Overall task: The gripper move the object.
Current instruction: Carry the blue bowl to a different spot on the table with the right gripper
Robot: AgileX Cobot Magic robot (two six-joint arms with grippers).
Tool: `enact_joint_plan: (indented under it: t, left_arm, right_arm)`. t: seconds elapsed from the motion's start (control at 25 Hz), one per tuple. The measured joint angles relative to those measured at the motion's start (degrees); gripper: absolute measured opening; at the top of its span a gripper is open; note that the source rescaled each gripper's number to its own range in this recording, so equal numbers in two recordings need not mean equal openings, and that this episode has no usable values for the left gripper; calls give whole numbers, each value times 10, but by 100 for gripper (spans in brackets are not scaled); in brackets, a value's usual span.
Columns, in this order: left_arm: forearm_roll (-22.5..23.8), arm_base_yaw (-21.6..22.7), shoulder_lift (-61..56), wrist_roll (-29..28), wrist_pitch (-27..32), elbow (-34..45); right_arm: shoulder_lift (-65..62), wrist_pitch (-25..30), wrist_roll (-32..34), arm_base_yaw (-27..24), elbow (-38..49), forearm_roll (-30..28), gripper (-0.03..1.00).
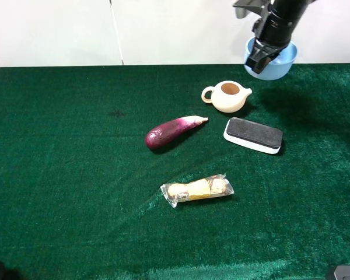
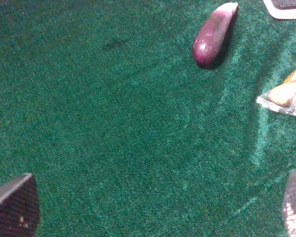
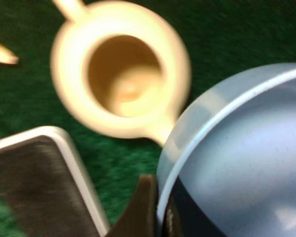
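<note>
The light blue bowl [image 1: 281,62] hangs above the table's back right corner, gripped by its rim in my right gripper [image 1: 260,57]. In the right wrist view the bowl [image 3: 246,148] fills the right side, and my gripper [image 3: 163,217] is shut on its rim, with one dark finger [image 3: 140,212] outside the wall. The cream teapot [image 3: 123,84] lies below and beside the bowl, apart from it. My left gripper [image 2: 155,207] is open and empty, high over bare green cloth near the table's front left.
On the green cloth [image 1: 76,175] lie the cream teapot [image 1: 228,96], a purple eggplant [image 1: 169,132], a black and white eraser [image 1: 254,135] and a wrapped snack [image 1: 197,189]. The eggplant [image 2: 213,35] and snack [image 2: 286,93] also show in the left wrist view.
</note>
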Motion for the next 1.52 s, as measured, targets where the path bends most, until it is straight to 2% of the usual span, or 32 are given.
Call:
enact_joint_plan:
  t: [0.16,0.32,0.64,1.04,1.2,1.36,1.52]
  left_arm:
    - [0,0,0,0,0,0]
    - [0,0,0,0,0,0]
    - [0,0,0,0,0,0]
    - [0,0,0,0,0,0]
    - [0,0,0,0,0,0]
    - [0,0,0,0,0,0]
    - [0,0,0,0,0,0]
  right_arm:
    - [-29,26,12,40,2,7,0]
    - [-66,20,21,57,54,18,0]
    - [-221,-67,66,55,280,21,0]
    - [-430,-103,160,46,530,23,0]
    - [-474,-119,190,46,603,37,0]
    - [-484,-163,210,46,665,64,0]
    - [-484,-206,236,55,686,71,0]
